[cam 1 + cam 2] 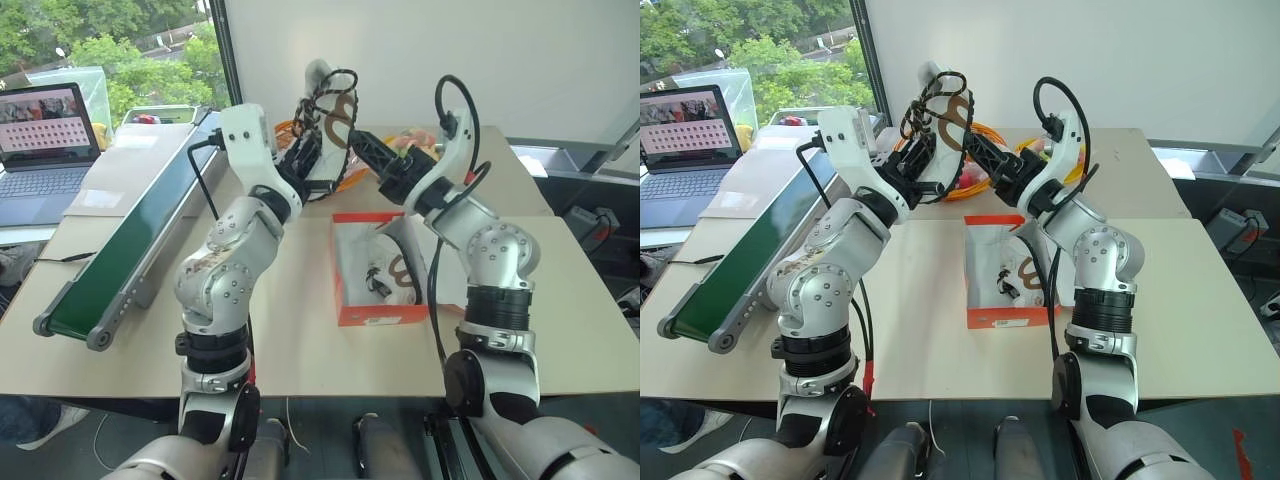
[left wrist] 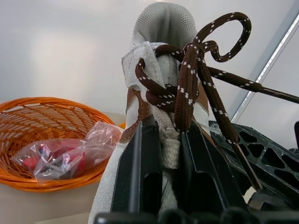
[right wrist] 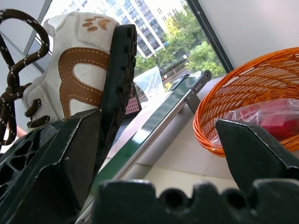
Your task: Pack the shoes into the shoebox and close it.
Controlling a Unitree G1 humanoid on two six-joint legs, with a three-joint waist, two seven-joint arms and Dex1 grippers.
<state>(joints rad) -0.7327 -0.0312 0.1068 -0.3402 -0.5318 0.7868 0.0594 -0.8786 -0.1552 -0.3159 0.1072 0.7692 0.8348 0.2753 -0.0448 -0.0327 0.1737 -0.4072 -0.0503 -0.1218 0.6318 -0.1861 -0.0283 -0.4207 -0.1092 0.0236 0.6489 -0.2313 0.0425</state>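
- Black fingers of the left gripper [image 2: 161, 186] sit closest to the lens in its wrist view, pinched on the laced tongue of a white sneaker [image 1: 325, 115], held up in the air above the far end of the shoebox [image 1: 380, 315].
- Right gripper [image 3: 159, 154] stands with its fingers spread wide beside that same shoe; one finger lies against the dark sole, the other well clear.
- Second sneaker [image 1: 395, 262] already lies inside the open orange-red box on the table [image 1: 300, 340].
- Handling, as a judgement: the shoe looks light, with soft fabric uppers that give under a pinch and a stiffer rubber sole. Taking it across sole and side should hold firmer than the tongue alone.
- Brown laces [image 2: 196, 70] hang in loose loops and could snag a finger or drape over the box rim.
- Orange wicker basket [image 2: 42, 121] with a plastic packet [image 2: 70, 151] sits behind; a green conveyor [image 1: 130, 245] and a laptop [image 1: 45, 150] lie off to the left, out of the way.
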